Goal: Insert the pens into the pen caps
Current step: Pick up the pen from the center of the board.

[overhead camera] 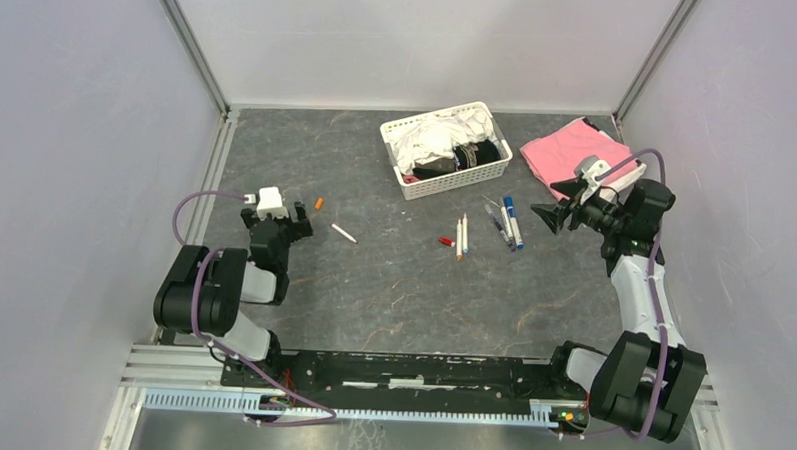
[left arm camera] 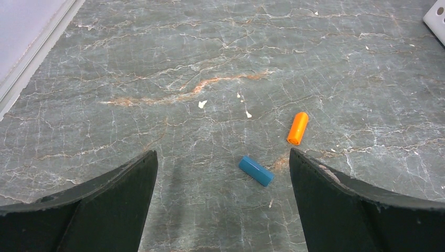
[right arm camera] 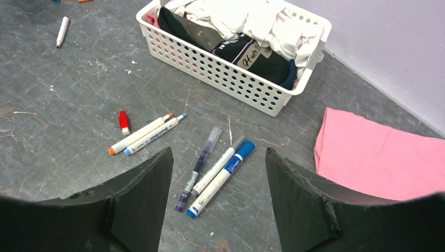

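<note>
Basket, white perforated plastic, far side. Jaws both spread, empty: right gripper over slim white-barrelled marker pens mid-table; left gripper over short orange plastic cap, blue plastic cap. Risk: round caps roll from closing fingers.

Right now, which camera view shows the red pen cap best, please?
The right wrist view: the red cap lies large and unobstructed on the table. The top external view shows it only as a tiny red speck; the left wrist view misses it.
</note>
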`<state>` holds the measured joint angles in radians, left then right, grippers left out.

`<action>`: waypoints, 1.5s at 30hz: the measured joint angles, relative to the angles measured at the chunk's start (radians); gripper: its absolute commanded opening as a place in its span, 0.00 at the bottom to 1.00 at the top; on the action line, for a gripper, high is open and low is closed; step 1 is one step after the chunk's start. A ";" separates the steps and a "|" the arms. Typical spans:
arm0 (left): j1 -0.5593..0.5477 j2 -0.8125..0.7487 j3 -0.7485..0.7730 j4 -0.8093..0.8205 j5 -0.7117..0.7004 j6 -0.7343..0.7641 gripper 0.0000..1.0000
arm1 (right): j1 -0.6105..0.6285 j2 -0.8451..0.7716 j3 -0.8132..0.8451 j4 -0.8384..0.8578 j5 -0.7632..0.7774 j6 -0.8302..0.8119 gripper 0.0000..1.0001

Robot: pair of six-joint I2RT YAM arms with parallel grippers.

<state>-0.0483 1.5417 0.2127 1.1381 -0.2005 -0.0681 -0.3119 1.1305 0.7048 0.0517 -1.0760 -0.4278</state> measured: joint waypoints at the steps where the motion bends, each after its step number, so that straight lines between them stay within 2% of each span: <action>1: 0.000 0.000 0.000 0.000 0.000 0.000 1.00 | 0.000 0.000 0.000 0.000 0.000 0.001 0.71; 21: 0.000 0.000 0.000 0.002 0.000 0.000 1.00 | -0.050 0.048 0.000 -0.011 0.000 0.001 0.73; 22: 0.000 0.000 0.000 0.002 0.000 0.000 1.00 | -0.050 0.048 0.000 -0.003 -0.002 0.010 0.75; 25: 0.000 0.000 0.000 0.002 0.000 0.000 1.00 | -0.050 0.046 -0.012 0.062 -0.006 0.072 0.98; 27: 0.000 0.000 0.000 0.002 0.000 0.000 1.00 | -0.048 0.035 -0.041 0.132 -0.005 0.149 0.98; 31: 0.000 0.000 0.000 0.002 0.000 0.000 1.00 | -0.006 -0.002 -0.116 0.280 0.022 0.320 0.98; 36: 0.000 0.000 0.000 0.002 0.000 0.000 1.00 | 0.106 -0.046 -0.161 0.420 0.082 0.484 0.98; 40: 0.000 0.000 0.000 0.002 0.000 0.000 1.00 | 0.158 -0.089 -0.175 0.464 0.116 0.499 0.98; 45: 0.000 0.000 0.000 0.002 0.000 0.000 1.00 | 0.219 -0.079 -0.174 0.439 0.129 0.467 0.98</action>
<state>-0.0483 1.5417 0.2127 1.1397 -0.2005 -0.0681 -0.0929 1.0512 0.5308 0.4904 -0.9474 0.0387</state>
